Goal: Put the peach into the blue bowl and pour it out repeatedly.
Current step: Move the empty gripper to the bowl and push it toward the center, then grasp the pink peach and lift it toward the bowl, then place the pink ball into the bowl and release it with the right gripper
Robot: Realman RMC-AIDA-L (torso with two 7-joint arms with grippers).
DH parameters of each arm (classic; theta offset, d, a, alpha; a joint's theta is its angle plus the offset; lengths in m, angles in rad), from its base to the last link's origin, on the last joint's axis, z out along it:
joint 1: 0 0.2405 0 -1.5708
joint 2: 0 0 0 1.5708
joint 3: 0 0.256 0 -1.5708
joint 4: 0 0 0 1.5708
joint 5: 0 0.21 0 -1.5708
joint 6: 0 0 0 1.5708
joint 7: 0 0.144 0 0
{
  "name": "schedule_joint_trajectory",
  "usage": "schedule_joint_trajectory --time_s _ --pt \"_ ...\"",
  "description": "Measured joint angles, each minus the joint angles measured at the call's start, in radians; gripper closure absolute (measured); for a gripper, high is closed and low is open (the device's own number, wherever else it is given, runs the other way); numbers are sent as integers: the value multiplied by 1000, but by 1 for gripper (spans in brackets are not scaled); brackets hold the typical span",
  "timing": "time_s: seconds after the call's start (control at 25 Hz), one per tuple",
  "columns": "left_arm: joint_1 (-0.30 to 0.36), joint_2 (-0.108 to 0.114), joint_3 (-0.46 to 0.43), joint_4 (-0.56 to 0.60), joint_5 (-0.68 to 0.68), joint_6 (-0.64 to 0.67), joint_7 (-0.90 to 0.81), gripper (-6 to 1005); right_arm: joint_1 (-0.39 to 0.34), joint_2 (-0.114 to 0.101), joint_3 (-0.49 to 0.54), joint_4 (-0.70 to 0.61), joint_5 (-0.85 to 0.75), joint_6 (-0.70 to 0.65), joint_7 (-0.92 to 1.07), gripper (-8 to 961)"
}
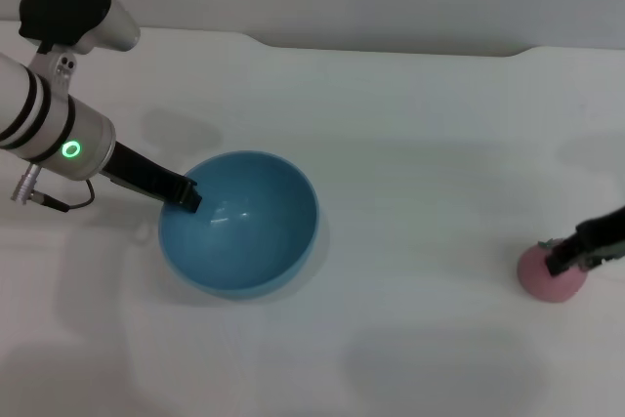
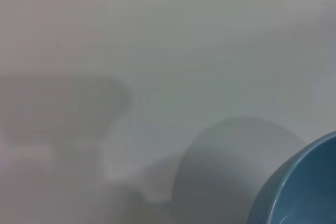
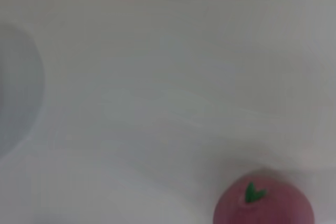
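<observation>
The blue bowl (image 1: 239,227) stands upright and empty at the centre-left of the white table. My left gripper (image 1: 186,193) reaches in from the left and is shut on the bowl's far-left rim; that wrist view catches only a corner of the blue bowl (image 2: 299,187). The pink-red peach (image 1: 550,277) rests on the table at the far right, well apart from the bowl. My right gripper (image 1: 571,254) sits right on the peach's upper side. The right wrist view shows the peach (image 3: 262,205) close up, its green stem facing the camera.
The white table (image 1: 420,144) ends at a back edge along the top of the head view. Between bowl and peach lies a wide bare stretch of tabletop. My left arm's white forearm crosses the upper-left corner.
</observation>
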Motion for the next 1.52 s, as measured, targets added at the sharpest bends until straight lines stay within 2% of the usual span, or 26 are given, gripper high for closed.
schedule_joint_trajectory --time_s 0.32,0.64,0.88,1.08,1.16,1.2,1.32,1.4,1.52 --pt "-7 -1 2 0 0 0 0 1000 8 2 -113 75 -26 79 15 491" --pt "-10 -1 12 0 0 0 0 1001 1 4 -127 77 -23 148 29 493" --pt "-11 -1 12 0 0 0 0 1001 -29 8 -131 64 10 151 -56 495" --pt "-14 -2 16 0 -2 2 0 1001 -97 6 -108 -23 175 143 -157 721" --pt "-17 -2 29 0 -4 2 0 1001 -129 8 -55 -84 294 109 -241 773" --pt "-18 -3 32 0 -5 2 0 1001 -129 8 -55 -84 294 109 -241 800" --pt "-24 -4 46 0 -8 1 -3 1001 -133 7 -10 -126 438 47 -324 878" --pt "-30 -7 57 0 -9 -1 -5 1001 -133 6 -9 -148 541 21 -368 904" --pt "-39 -11 77 0 -17 -11 -10 1001 -126 6 -32 -159 754 -15 -459 894"
